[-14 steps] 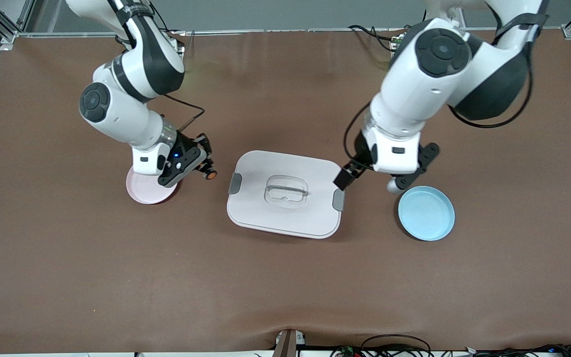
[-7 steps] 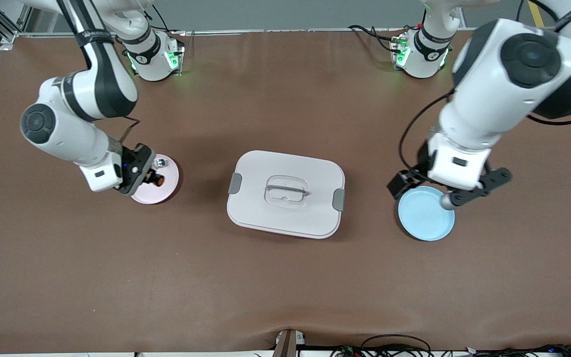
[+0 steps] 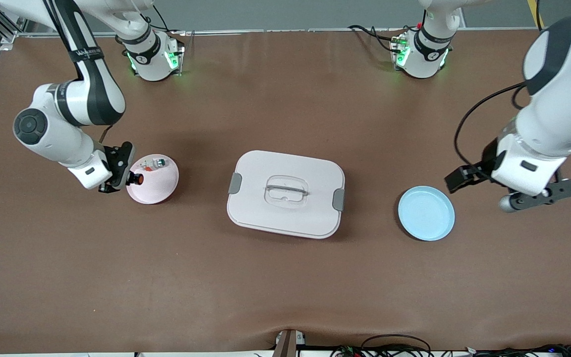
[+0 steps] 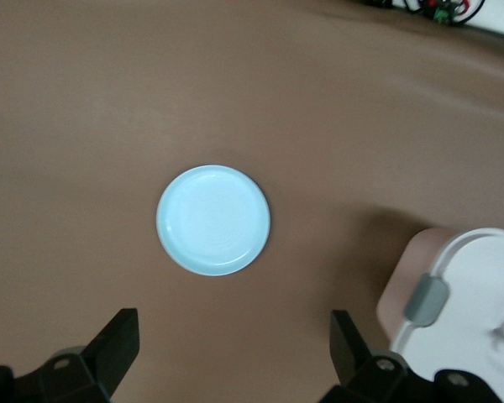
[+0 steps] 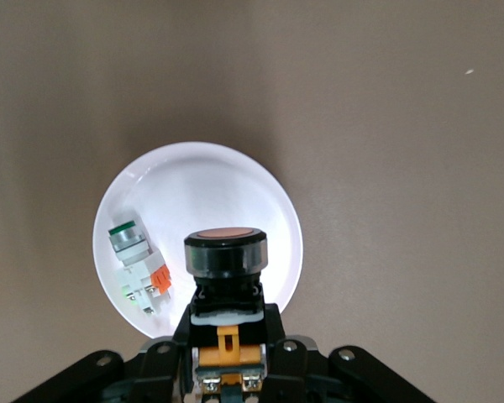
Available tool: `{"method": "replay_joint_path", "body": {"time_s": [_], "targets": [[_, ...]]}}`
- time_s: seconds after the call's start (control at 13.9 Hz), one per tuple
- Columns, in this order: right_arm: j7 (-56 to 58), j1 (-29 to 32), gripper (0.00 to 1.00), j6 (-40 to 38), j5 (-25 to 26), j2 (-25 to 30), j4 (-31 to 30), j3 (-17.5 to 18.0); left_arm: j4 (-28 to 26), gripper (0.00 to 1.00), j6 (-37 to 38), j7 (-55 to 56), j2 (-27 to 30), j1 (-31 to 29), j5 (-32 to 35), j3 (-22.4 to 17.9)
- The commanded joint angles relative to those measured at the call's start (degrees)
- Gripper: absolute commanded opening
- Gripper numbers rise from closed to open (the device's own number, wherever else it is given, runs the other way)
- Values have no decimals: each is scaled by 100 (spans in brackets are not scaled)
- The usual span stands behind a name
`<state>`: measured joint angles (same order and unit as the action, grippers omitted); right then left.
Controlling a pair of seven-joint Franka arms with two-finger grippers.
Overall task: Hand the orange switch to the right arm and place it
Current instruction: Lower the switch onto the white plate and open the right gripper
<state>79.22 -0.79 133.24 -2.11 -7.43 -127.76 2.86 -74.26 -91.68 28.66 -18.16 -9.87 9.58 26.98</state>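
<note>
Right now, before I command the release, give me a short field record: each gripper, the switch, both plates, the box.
right gripper: shut on the orange switch, over the edge of the pink plate
left gripper: open, empty, above the table toward the left arm's end, beside the blue plate; this arm is still moving away
pink plate contents: green-tipped white part, lying on it
blue plate contents: nothing
white lidded box: closed, between the two plates
switch placed: not yet
</note>
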Motion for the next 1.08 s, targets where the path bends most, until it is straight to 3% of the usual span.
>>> {"method": "replay_joint_path", "body": {"time_s": [0.0, 0.36, 0.72, 1.01], "targets": [[392, 236, 0, 499, 105, 224, -529, 109, -159, 100, 308, -526, 399, -226, 79, 35], [419, 246, 0, 1388, 105, 93, -996, 109, -869, 100, 362, -1370, 1251, 81, -35, -622], [489, 237, 0, 2064, 79, -566, -996, 144, -1582, 100, 344, -1845, 1938, 1047, -466, -1879], [489, 219, 0, 2469, 70, -874, -1014, 153, -1890, 100, 335, -2004, 2219, 1066, -791, -1942]]}}
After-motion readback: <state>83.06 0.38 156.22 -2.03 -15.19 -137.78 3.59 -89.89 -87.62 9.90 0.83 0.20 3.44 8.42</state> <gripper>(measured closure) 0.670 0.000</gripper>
